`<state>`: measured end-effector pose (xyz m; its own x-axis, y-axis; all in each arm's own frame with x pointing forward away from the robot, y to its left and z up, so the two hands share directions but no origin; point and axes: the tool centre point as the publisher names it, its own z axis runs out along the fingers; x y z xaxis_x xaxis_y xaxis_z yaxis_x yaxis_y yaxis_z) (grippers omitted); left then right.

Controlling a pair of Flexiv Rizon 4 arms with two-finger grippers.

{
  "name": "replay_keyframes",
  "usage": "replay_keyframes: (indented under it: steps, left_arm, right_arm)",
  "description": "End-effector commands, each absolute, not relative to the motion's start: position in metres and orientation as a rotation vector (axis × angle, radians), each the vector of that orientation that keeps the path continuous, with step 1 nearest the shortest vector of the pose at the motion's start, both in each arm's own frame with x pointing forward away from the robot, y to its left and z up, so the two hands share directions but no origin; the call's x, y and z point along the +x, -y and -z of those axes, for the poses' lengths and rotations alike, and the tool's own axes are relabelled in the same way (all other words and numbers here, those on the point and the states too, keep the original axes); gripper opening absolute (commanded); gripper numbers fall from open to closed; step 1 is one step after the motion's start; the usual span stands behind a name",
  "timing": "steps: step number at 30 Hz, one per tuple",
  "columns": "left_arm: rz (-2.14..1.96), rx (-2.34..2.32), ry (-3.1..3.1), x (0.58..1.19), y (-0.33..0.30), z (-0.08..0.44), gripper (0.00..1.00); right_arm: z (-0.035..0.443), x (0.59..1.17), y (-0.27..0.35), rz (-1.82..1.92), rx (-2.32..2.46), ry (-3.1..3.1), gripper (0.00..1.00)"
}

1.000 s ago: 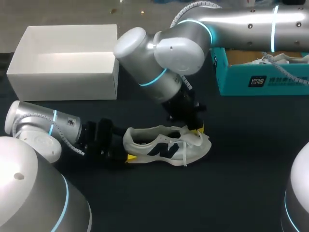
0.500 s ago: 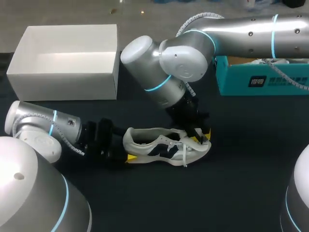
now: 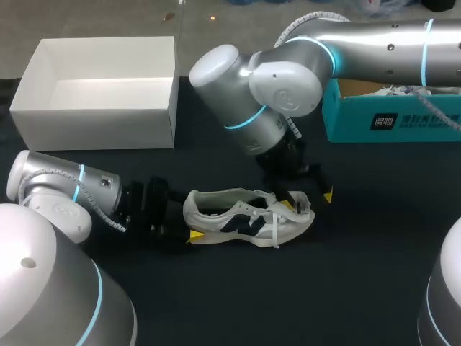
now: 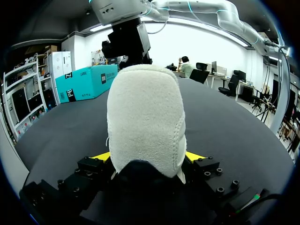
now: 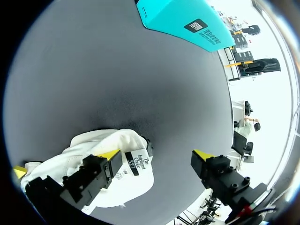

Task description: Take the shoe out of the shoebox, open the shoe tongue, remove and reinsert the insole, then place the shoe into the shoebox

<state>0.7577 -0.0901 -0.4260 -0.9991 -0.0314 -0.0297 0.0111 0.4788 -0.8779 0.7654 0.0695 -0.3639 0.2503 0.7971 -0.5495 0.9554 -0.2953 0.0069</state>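
White fabric with dark side marks on the shoe (image 3: 248, 216), sole-down on the black bench (image 3: 374, 274), heel toward the left arm and toe toward the right side. Clamped at the heel by the left hand (image 3: 189, 225), one yellow tip pressed to each side. From the left wrist, the padded heel collar straight ahead, filling the gap between the fingers (image 4: 101, 156). Over the toe end, the right hand (image 3: 310, 200), spread wide and holding nothing. From the right wrist, one finger over the tongue and its printed label, the other out above bare bench, clear of the shoe. Only partly under that hand, then, off to one finger's side rather than between the two. Whether that finger touches the tongue: cannot tell. Behind the shoe and well apart from it, an open white box (image 3: 101, 119). At the back of the bench on the right, a teal box (image 3: 389, 122).
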Motion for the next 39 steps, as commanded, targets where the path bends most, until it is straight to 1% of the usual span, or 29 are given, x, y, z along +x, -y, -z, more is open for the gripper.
replay_keyframes:
  steps: [1,9,21,26,31,39]
  left_arm:
    - [1.581,-0.017,-2.665,0.756,0.09,0.43,0.0]
    - [1.581,-0.017,-2.665,0.756,0.09,0.43,0.0]
    - [1.581,-0.017,-2.665,0.756,0.09,0.43,0.0]
    - [1.581,-0.017,-2.665,0.756,0.09,0.43,0.0]
    - [1.581,-0.017,-2.665,0.756,0.09,0.43,0.0]
    - [1.581,-0.017,-2.665,0.756,0.09,0.43,0.0]
  right_arm:
    - [0.338,0.756,-0.075,0.467,2.321,-1.344,1.0]
    - [0.295,0.761,-0.098,0.282,2.285,-1.421,1.0]
    - [0.248,0.767,-0.137,0.013,2.197,-1.651,1.0]
    - [0.238,0.762,-0.163,-0.166,1.999,-1.968,1.0]
    - [0.236,0.751,-0.186,-0.274,1.684,-2.287,1.0]
    - [0.237,0.742,-0.183,-0.276,1.552,-2.367,1.0]
